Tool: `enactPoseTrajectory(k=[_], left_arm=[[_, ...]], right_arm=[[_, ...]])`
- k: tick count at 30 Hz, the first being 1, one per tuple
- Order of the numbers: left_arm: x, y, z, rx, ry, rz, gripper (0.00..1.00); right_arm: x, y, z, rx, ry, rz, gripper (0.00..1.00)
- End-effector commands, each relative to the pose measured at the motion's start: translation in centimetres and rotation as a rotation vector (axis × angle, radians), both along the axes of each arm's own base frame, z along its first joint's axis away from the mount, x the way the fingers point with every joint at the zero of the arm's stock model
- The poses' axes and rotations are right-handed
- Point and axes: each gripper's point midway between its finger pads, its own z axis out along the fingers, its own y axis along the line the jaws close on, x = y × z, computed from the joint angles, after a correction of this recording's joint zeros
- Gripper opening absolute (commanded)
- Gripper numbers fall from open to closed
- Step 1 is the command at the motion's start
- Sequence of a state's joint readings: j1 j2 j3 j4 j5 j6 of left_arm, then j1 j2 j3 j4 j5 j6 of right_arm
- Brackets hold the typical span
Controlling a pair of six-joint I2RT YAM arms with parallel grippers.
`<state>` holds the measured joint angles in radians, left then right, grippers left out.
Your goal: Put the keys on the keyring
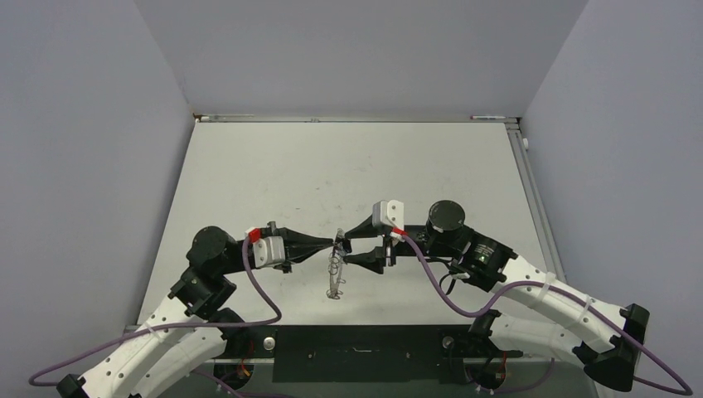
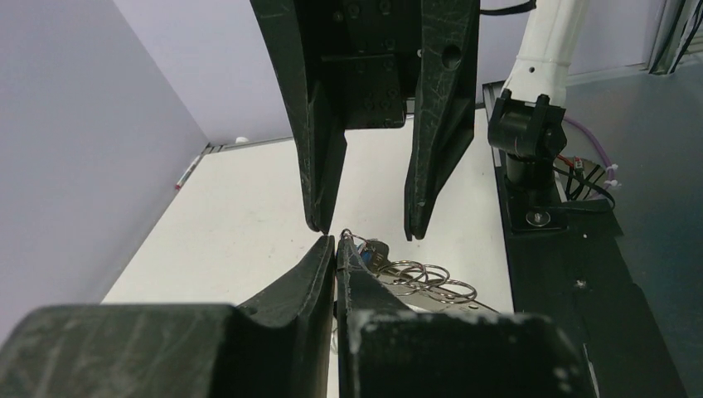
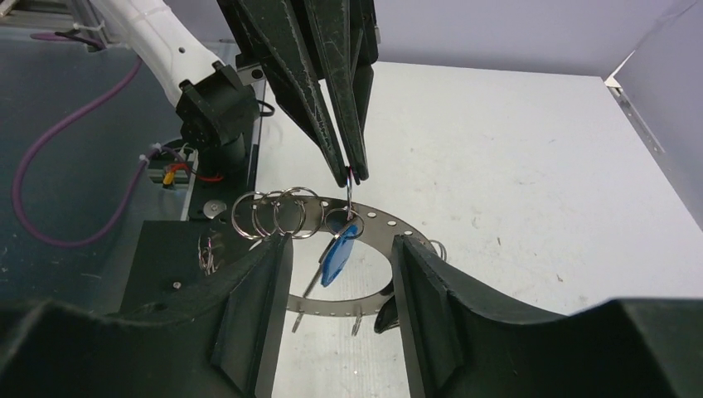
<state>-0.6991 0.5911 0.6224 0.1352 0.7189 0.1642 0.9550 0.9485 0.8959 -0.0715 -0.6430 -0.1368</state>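
The keyring (image 1: 335, 279) is a flat grey ring with wire loops. It hangs tilted from my left gripper (image 1: 338, 242), which is shut on one thin loop at its top edge. In the right wrist view the left gripper's tips (image 3: 355, 176) pinch that loop above the keyring (image 3: 390, 225). The blue-headed key (image 3: 338, 257) dangles in the ring's hole, and the black-headed key (image 3: 385, 319) hangs at the lower rim. My right gripper (image 3: 341, 245) is open and empty, with its fingers either side of the ring. In the left wrist view the left gripper (image 2: 336, 242) is shut, with the ring's loops (image 2: 427, 278) just behind it.
The grey table (image 1: 348, 166) has purple walls on three sides. A black mounting plate (image 1: 365, 352) runs along the near edge. The right arm's base (image 2: 530, 133) and the left arm's base (image 3: 220, 99) stand on it.
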Motion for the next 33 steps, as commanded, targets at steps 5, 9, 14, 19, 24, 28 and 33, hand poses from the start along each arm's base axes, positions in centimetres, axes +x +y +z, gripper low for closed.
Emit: enactPoseTrajectory(k=[5,9,14,19,24,28,33], left_arm=[[-0.8,0.6,4.0,-0.141,-0.082,-0.015,0.00],[-0.9,0.7,4.2,-0.155,-0.085,-0.015,0.00],[-1.0,0.8,4.4,-0.176,-0.079,-0.014,0.00],[-0.9,0.9,4.6,-0.186,-0.080,-0.006,0.00],[-0.8,1.0,4.6,-0.190,-0.077,-0.002,0.00],[-0.7,0.9,4.5,-0.185,-0.075,-0.001,0.00],[-0.8,0.7,4.2,-0.173,-0.069,-0.016,0.00]], right_arm=[[0.3,0.8,2.6,0.114,-0.023,0.010,0.47],[0.5,1.1,2.4,0.114,-0.015,0.009,0.39],[0.5,1.6,2.0,0.101,0.000,0.025,0.35],[0.6,1.8,1.6,0.094,0.008,0.025,0.23],[0.7,1.9,1.4,0.102,0.015,0.022,0.17],[0.8,1.8,1.6,0.102,0.007,0.011,0.38],[0.8,1.3,2.6,0.118,-0.025,0.007,0.42]])
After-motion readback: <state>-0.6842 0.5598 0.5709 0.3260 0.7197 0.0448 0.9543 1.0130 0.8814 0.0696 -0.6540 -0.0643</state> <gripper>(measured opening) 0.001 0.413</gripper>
